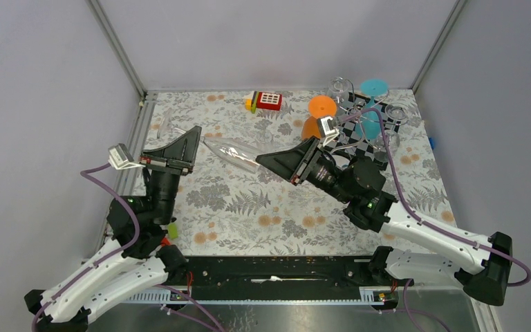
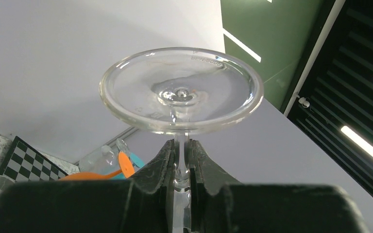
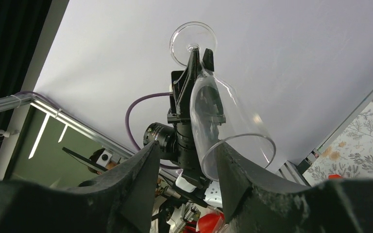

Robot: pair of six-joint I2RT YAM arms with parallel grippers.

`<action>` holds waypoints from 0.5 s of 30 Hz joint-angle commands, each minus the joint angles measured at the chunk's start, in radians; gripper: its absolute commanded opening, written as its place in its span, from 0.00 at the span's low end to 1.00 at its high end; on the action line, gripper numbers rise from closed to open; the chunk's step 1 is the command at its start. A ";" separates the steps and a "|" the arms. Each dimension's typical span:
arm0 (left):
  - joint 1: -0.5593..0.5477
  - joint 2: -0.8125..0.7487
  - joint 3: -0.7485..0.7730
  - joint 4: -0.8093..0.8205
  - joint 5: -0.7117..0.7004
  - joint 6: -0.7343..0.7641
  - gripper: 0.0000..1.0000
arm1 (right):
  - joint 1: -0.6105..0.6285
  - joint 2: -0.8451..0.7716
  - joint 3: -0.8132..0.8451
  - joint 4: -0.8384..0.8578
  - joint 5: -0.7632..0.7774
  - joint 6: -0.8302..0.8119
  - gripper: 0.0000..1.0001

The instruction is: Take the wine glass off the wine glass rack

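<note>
1. Table [image 1: 249, 207] w/ floral cloth, gray walls on three sides. The arms met mid-table; open cloth lay btwn them and the near edge.
2. Wine glass rack [image 1: 359, 105] stood at back right on a checkered board [image 1: 351, 136], well apart from both grippers. An orange glass [image 1: 318, 114] and a teal glass [image 1: 372, 104] were at the rack – the orange one was closest to the right arm's wrist.
3. Wine glass [image 1: 231, 152] was off the rack, held on its side above the cloth btwn the two grippers. Clear, long tapered bowl, thin stem, round flat foot [image 2: 181, 90]; its mouth pointed at the right gripper.
4. Left gripper [image 2: 181, 145] was clamped on the stem near the bowl, close to the table's left rail.
5. Right gripper [image 1: 263, 159] had its jaws apart at the bowl's mouth – one finger [image 3: 233, 170] overlapped the rim; contact unclear, nothing grasped.
6. Red toy [image 1: 268, 101] sat at the back edge, away from the arms.
</note>
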 commanded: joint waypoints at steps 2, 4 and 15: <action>-0.001 -0.041 -0.036 0.064 -0.010 -0.059 0.00 | 0.010 0.023 0.053 0.073 -0.004 -0.030 0.48; 0.000 -0.059 -0.051 0.075 -0.016 -0.059 0.00 | 0.011 0.037 0.059 0.078 -0.006 -0.024 0.43; 0.001 -0.106 -0.163 0.201 -0.014 -0.060 0.00 | 0.019 0.121 0.099 0.114 -0.033 0.051 0.21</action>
